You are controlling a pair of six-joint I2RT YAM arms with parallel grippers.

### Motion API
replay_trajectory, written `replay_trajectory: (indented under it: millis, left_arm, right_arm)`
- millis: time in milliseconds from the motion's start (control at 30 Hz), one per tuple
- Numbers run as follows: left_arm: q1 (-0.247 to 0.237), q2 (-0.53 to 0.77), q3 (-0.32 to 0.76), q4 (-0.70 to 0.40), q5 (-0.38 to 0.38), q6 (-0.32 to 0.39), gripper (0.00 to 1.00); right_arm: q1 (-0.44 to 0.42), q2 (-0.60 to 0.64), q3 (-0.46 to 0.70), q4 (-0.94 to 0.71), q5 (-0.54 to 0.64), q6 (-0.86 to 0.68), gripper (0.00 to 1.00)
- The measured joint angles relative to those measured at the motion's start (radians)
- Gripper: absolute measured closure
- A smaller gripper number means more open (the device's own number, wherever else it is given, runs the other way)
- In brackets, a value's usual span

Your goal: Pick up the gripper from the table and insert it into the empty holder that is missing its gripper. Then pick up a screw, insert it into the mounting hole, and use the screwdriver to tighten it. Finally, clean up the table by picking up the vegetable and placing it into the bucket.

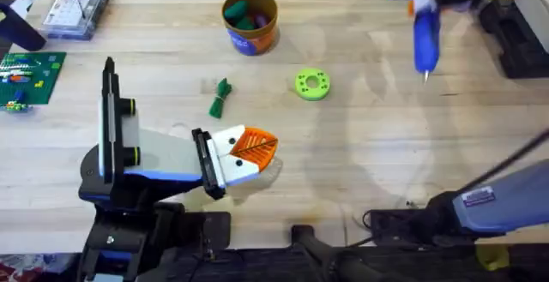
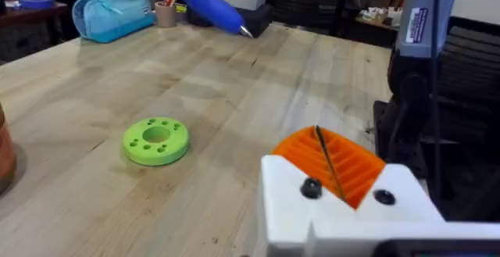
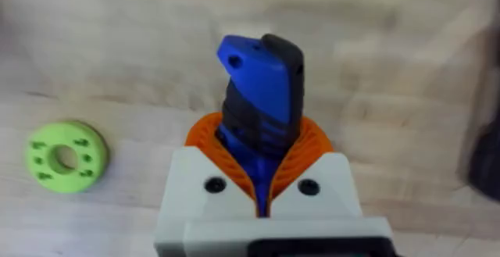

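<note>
The right gripper has its jaws clamped on the blue electric screwdriver, which hangs tip down above the far right part of the wooden surface, well apart from any holder or screw that I can make out. The left gripper lies low over the near middle of the surface, its orange pads pressed together with nothing between them. The small dark-green vegetable lies on the wood just beyond the left gripper, and the orange-brown bucket with the blue label stands farther back, already with some green and dark pieces inside. The round light-green disc sits between the vegetable and the screwdriver. I think the main risk is the screwdriver: it is held on the ribbed body, so it may turn or slip in the jaws when the tip is pressed down. Also, the right arm could sweep the green disc if it crosses toward the middle. At the left edge there is a clear plastic box with a red-handled tool and a green circuit board; a light-blue pouch sits far back, and cluttered shelves stand behind.
</note>
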Motion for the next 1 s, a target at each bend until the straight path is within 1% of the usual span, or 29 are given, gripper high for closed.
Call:
replay_trajectory:
  millis: [133,267,333,467,600,767,867,1000]
  left_arm:
    - [0.000,0.000,0.000,0.000,0.000,0.000,0.989]
    - [0.000,0.000,0.000,0.000,0.000,0.000,0.989]
    - [0.000,0.000,0.000,0.000,0.000,0.000,0.989]
    - [0.000,0.000,0.000,0.000,0.000,0.000,0.989]
    - [0.000,0.000,0.000,0.000,0.000,0.000,0.989]
    - [0.000,0.000,0.000,-0.001,0.000,0.000,0.989]
    - [0.000,0.000,0.000,-0.004,0.000,0.000,0.989]
    - [0.000,0.000,0.000,-0.004,0.001,0.000,0.989]
  right_arm:
    - [0.051,-0.041,0.163,-0.020,-0.009,0.013,0.975]
    - [0.132,-0.047,0.319,-0.021,-0.038,0.018,0.975]
    - [0.182,-0.047,0.384,-0.018,-0.053,0.021,0.975]
    - [0.278,-0.047,0.472,-0.016,-0.075,0.022,0.975]
    - [0.351,-0.054,0.493,0.043,-0.131,0.036,0.975]
    - [0.390,-0.060,0.493,0.146,-0.213,0.066,0.975]
    - [0.414,-0.060,0.493,0.199,-0.229,0.077,0.975]
    - [0.457,-0.060,0.493,0.216,-0.243,0.085,0.975]
